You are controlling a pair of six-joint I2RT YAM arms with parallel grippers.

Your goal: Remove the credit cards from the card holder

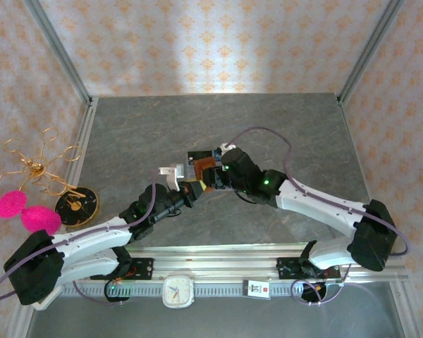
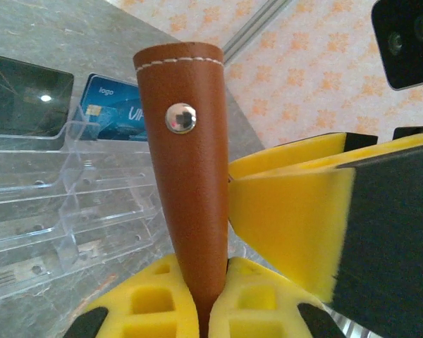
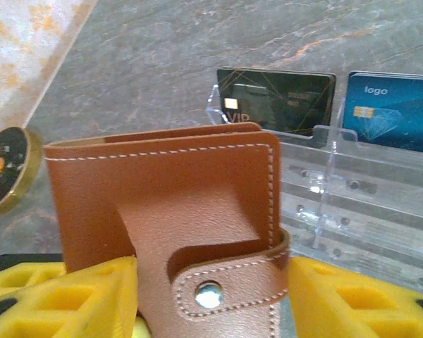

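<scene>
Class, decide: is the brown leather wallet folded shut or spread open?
Folded shut: the brown leather wallet shows only its outer cover, with the snap tab wrapped round its edge onto the front.

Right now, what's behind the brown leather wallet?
A clear acrylic tiered stand holding a black card and a blue card; the brown leather wallet covers part of it.

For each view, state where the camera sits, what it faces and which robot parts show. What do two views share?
Top external: above, behind the robot; looks down on table, left arm, right arm, card holder between.
Left wrist: on left arm; faces card holder's edge pinched in left gripper.
Right wrist: on right arm; faces its snapped front, flanked by right gripper.
Shared: both wrist views show the acrylic stand, blue card.
</scene>
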